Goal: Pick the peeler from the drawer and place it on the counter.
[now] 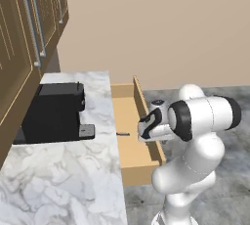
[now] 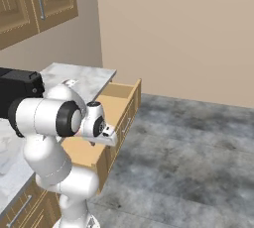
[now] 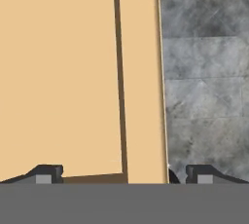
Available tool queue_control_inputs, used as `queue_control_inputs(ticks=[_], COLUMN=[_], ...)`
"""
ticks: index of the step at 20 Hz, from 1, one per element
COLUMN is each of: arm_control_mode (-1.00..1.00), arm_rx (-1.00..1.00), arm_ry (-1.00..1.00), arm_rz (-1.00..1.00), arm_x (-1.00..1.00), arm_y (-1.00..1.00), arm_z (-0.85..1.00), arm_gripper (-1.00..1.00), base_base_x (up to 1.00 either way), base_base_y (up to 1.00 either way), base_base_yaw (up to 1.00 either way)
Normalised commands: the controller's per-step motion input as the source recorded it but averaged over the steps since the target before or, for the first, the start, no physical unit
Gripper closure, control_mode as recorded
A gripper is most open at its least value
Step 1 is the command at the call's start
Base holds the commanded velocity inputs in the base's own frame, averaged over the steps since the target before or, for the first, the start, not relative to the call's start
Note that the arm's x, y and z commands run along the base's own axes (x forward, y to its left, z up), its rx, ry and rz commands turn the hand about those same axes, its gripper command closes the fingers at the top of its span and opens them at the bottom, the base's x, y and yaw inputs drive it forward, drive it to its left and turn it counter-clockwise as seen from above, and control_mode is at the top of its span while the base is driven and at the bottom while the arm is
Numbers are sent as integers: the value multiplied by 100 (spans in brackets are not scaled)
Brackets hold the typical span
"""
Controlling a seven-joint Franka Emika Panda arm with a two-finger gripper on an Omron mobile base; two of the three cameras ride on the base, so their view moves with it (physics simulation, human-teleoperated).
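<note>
I have the drawer [image 1: 128, 121] pulled open, sticking out from under the marble tabletop [image 1: 63, 180] toward the grey tiled floor [image 2: 198, 142]. In the left base view I can see the peeler [image 1: 122, 134] as a small dark sliver lying flat on the tan drawer bottom, close to the tabletop edge and roughly midway along the drawer's length. It lies apart from the arm and nothing touches it.

My arm [image 1: 195, 121] is bent over the drawer's outer side, with the hand hanging above the front wall. From the base views the pincer itself is tucked under the wrist, so I read it from the hand view: the pincer [image 3: 116, 174] is spread wide, one fingertip [image 3: 46, 173] over the drawer bottom and the other fingertip [image 3: 202, 173] out over the floor. They straddle the drawer's front wall, which runs as a pale strip between them. Nothing sits between the tips. I cannot make out the peeler in the hand view.

On the tabletop, a black coffee machine [image 1: 53, 111] stands to the left of the drawer, under the brown wall cabinets [image 1: 24, 33]. In the right base view I see the drawer's bar handle [image 2: 127, 119] on its front face, just right of the wrist.
</note>
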Motion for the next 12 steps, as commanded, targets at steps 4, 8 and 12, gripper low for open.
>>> queue_control_inputs(ticks=[4,8,12], arm_control_mode=[-100,-100,-100], arm_rx=[-1,0,0], arm_ry=[1,0,0], arm_rz=[-2,-7,-12], arm_x=[9,0,0], arm_y=[-44,-82,-100], arm_z=[-63,-71,-54], arm_gripper=[-100,-100,-100], base_base_x=[0,0,0], base_base_y=[0,0,0], base_base_yaw=[0,0,0])
